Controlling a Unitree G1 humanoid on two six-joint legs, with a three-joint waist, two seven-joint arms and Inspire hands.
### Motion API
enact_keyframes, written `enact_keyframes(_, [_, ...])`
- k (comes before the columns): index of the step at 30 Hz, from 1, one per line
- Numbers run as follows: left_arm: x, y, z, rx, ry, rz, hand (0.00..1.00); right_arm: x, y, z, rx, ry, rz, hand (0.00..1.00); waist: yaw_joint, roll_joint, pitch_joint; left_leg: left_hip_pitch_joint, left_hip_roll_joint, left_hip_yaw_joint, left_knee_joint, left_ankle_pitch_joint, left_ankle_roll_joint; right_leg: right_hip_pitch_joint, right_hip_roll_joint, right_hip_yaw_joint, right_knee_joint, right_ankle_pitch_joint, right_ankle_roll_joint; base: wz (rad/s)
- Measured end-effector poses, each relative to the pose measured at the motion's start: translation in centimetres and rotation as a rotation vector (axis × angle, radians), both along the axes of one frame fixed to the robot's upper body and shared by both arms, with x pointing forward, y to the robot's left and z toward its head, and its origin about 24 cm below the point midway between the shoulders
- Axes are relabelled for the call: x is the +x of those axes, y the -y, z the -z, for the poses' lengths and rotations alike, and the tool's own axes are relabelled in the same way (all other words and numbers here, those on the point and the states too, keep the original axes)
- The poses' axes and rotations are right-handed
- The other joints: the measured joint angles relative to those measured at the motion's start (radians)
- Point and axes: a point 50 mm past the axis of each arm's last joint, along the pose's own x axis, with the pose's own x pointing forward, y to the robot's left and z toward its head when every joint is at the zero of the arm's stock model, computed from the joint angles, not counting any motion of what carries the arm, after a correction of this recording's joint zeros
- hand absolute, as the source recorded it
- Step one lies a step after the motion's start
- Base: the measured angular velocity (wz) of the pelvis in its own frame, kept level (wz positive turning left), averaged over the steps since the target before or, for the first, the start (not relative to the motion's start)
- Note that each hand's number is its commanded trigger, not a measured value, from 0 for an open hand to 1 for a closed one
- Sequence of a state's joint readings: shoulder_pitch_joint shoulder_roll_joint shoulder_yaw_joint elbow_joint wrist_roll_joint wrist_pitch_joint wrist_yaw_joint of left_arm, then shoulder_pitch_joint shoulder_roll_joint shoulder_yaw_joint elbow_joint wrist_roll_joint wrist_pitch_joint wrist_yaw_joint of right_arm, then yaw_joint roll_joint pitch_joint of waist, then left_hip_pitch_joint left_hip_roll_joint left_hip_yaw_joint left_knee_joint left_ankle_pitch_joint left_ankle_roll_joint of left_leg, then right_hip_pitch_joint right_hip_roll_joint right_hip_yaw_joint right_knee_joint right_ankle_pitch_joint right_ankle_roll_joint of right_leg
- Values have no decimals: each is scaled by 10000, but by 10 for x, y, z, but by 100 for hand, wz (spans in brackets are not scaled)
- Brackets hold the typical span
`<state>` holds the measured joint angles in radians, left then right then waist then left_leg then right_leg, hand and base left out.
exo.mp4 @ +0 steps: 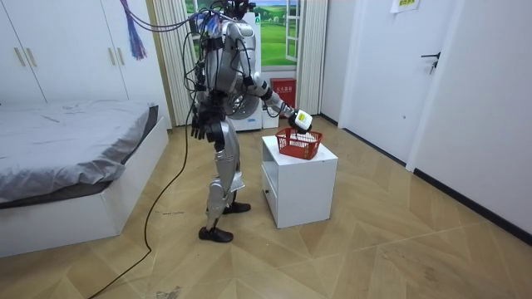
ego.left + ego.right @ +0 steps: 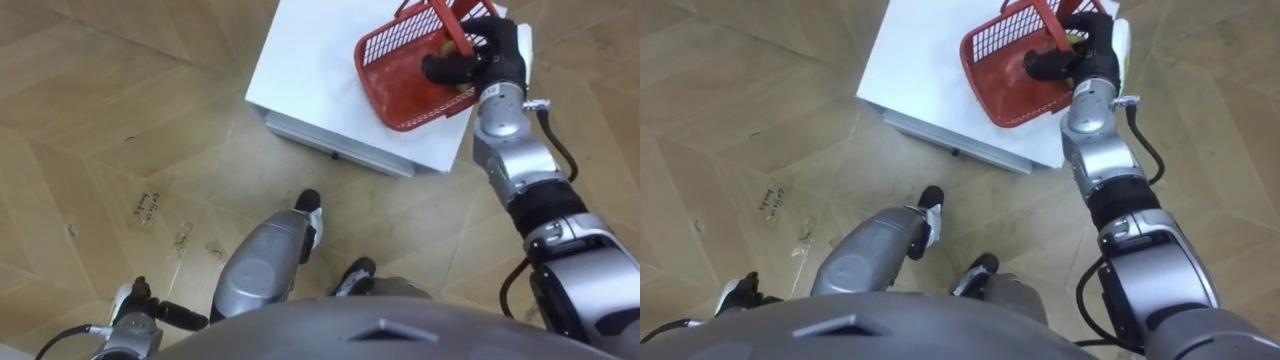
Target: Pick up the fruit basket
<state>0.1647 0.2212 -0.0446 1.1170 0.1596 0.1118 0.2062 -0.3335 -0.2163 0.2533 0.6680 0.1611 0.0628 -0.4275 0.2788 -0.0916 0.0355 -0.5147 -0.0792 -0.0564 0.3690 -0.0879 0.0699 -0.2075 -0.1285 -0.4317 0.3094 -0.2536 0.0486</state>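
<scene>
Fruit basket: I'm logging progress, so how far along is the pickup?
Done: the right hand has its fingers curled round the red fruit basket at its handle. In hand: that grip, with the basket resting on the white cabinet. Left: lifting it clear of the top. The left hand hangs idle at the robot's side.

Right robot hand (image 1: 301,120) holds red basket (image 1: 298,144) on white cabinet (image 1: 301,187).

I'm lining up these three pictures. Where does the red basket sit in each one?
Left eye view: red basket at upper right, over the white cabinet, right hand gripping its handle.
Right eye view: top, right of centre.
Room view: centre, at the cabinet's top.
Shared landmark: the white cabinet.
</scene>
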Motion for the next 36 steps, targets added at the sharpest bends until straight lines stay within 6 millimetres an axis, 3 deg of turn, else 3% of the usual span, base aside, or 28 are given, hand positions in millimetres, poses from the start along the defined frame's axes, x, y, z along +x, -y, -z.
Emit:
enact_keyframes(27, [0, 0, 0, -5, -4, 4, 0, -3, 10, 4, -259, -175, 167, 0, -40, -46, -29, 88, -51, 38, 18, -22, 73, 99, -64, -50, 8, -35, 59, 0])
enact_keyframes(36, [-1, 0, 0, -34, 45, -113, 0, 2, 9, -14, -412, 841, 388, 0, -330, -217, -81, 538, -35, 225, -103, -26, 84, 434, -93, 81, -6, -35, 62, -3])
